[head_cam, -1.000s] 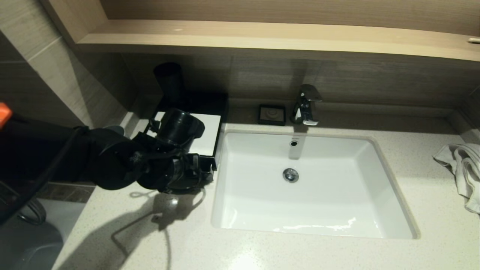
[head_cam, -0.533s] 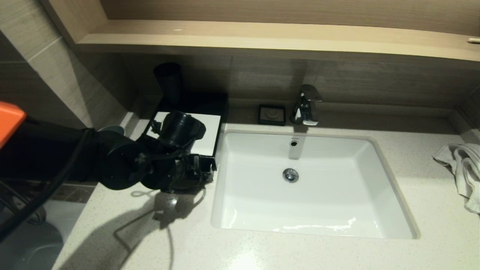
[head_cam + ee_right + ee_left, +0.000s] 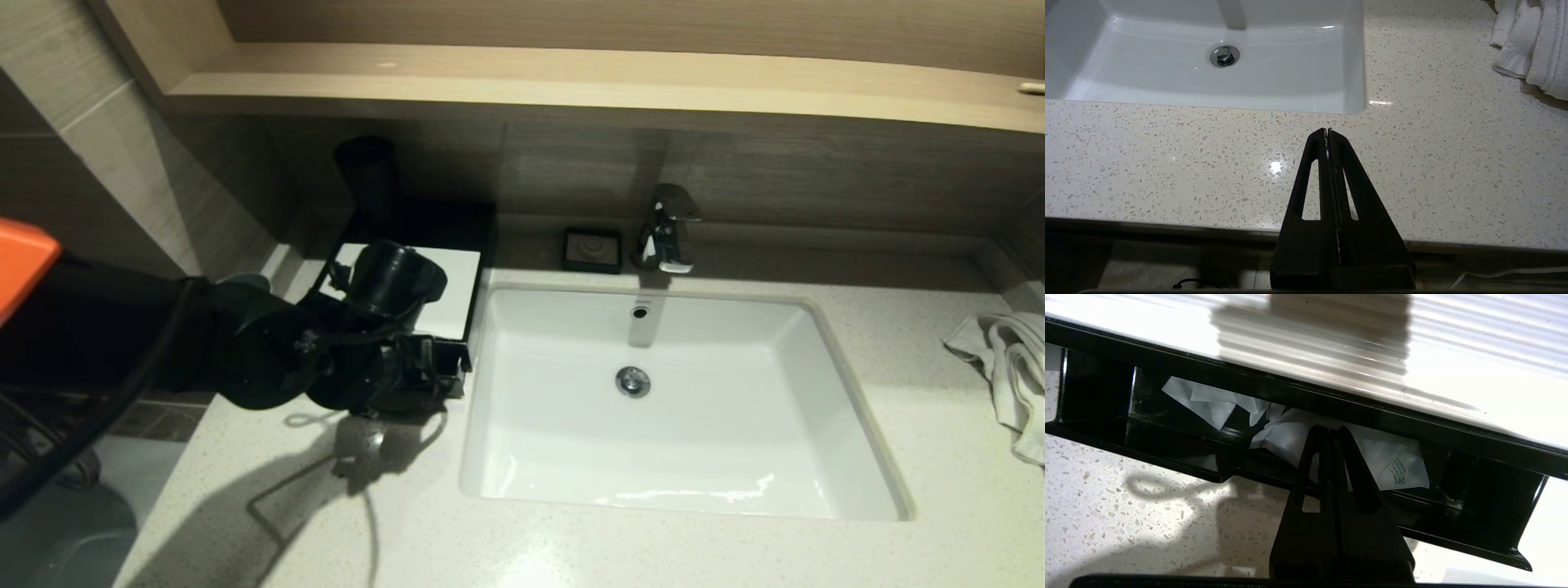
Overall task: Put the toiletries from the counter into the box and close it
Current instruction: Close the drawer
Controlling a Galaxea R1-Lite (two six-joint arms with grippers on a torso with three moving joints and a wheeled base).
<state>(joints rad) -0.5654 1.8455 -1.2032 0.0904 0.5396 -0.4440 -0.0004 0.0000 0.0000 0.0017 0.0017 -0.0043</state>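
Note:
The box (image 3: 453,304) stands left of the basin (image 3: 694,457) on the counter (image 3: 653,555), black with a white top panel (image 3: 1453,355). Its drawer (image 3: 1167,446) is pulled out a little. White sachets, the toiletries (image 3: 1396,465), lie inside it, one with green print and others crumpled (image 3: 1208,404). My left gripper (image 3: 1329,430) is shut at the drawer's front, tips over its edge against the sachets, with nothing seen between the fingers. In the head view that gripper (image 3: 447,371) sits at the box's near end. My right gripper (image 3: 1327,131) is shut and empty above the counter's (image 3: 1167,163) front edge.
A chrome tap (image 3: 669,229) and a small black soap dish (image 3: 592,249) stand behind the basin. A dark cup (image 3: 369,175) stands behind the box. A white towel (image 3: 1008,367) lies at the far right. A wooden shelf (image 3: 571,82) overhangs the back.
My left arm has shifted slightly to the right. Its shut gripper stays at the drawer's front, and the drawer has hardly moved.

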